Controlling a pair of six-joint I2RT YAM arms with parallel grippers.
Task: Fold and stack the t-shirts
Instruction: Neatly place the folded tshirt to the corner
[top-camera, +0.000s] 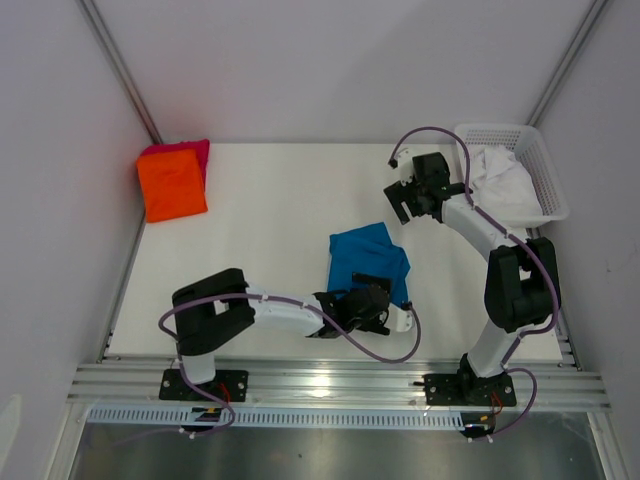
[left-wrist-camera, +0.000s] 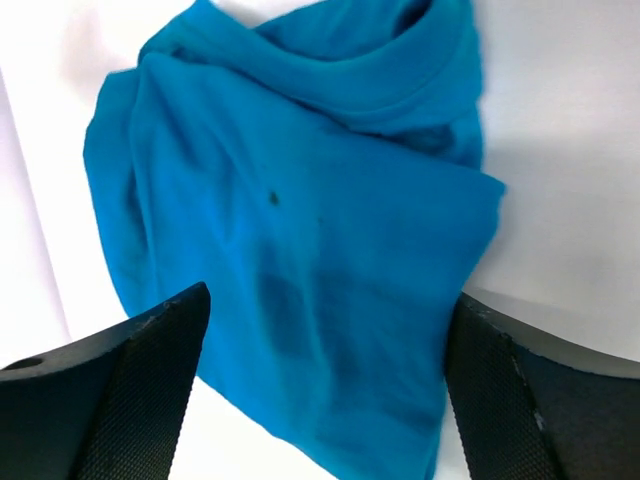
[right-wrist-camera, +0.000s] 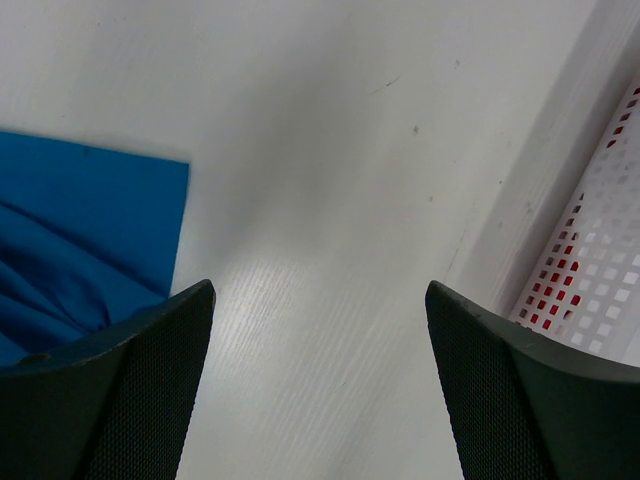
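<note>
A bright blue t-shirt (top-camera: 366, 262) lies crumpled and loosely bunched in the middle of the table. My left gripper (top-camera: 377, 306) is open and hovers over its near edge; in the left wrist view the shirt (left-wrist-camera: 300, 220) fills the gap between the fingers (left-wrist-camera: 150, 385), and the gripper (left-wrist-camera: 325, 390) holds nothing. An orange t-shirt (top-camera: 172, 186) lies folded at the far left on top of a pinkish-red one (top-camera: 193, 150). My right gripper (top-camera: 401, 202) is open and empty above bare table (right-wrist-camera: 320, 380), with the blue shirt's corner (right-wrist-camera: 80, 220) to its left.
A white lattice basket (top-camera: 541, 160) holding white cloth (top-camera: 503, 178) stands at the far right corner; its wall shows in the right wrist view (right-wrist-camera: 600, 290). Grey walls close in the table on the left, back and right. A metal rail (top-camera: 330, 385) runs along the near edge.
</note>
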